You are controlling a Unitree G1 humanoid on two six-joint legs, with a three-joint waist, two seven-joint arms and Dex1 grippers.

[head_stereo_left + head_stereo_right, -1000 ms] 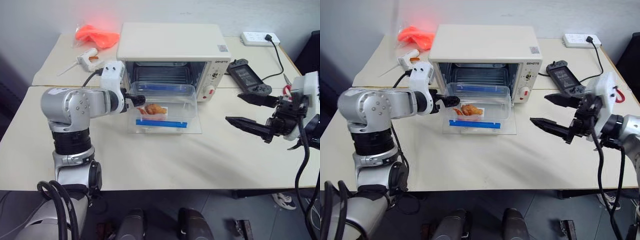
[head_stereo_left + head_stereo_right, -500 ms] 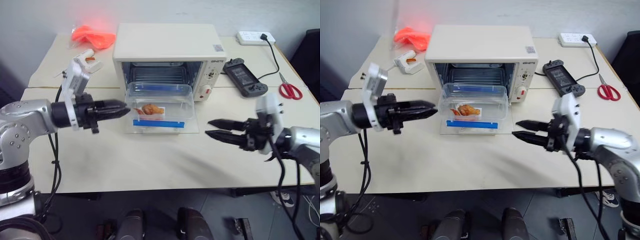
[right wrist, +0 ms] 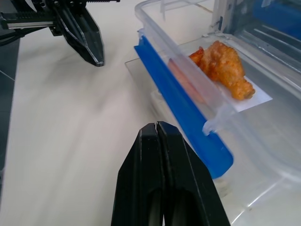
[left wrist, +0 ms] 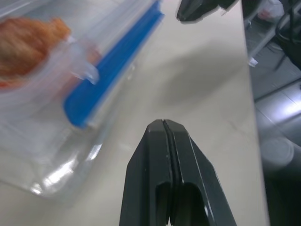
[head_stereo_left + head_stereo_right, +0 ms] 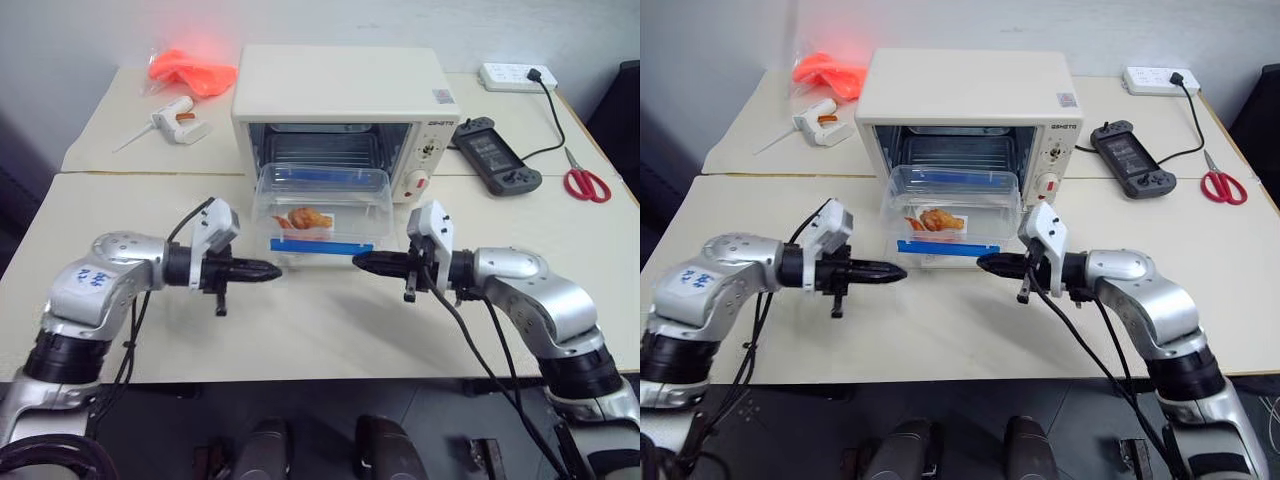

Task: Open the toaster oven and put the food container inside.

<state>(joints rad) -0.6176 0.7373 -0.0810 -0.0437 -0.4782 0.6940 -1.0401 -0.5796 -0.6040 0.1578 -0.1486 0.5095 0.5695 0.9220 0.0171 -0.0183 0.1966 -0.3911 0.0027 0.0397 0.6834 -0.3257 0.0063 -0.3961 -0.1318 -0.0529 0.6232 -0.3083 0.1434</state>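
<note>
**Container on lowered door, both grippers empty**

Toaster oven (image 5: 345,95) open, glass door lowered flat onto table (image 5: 330,325). Food container (image 5: 320,215) resting on that door, just in front of the cavity, blue clip facing forward. Left gripper (image 5: 272,270) and right gripper (image 5: 360,262) low in front of the container, tips pointed toward each other, well apart. Fingers of both pressed together, holding nothing.

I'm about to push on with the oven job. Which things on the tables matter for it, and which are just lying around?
For the job:
toaster oven, door down
food container on the open door
left gripper and right gripper, both shut, empty

Lying about:
orange bag
white tool
game controller
red scissors
power strip
</note>
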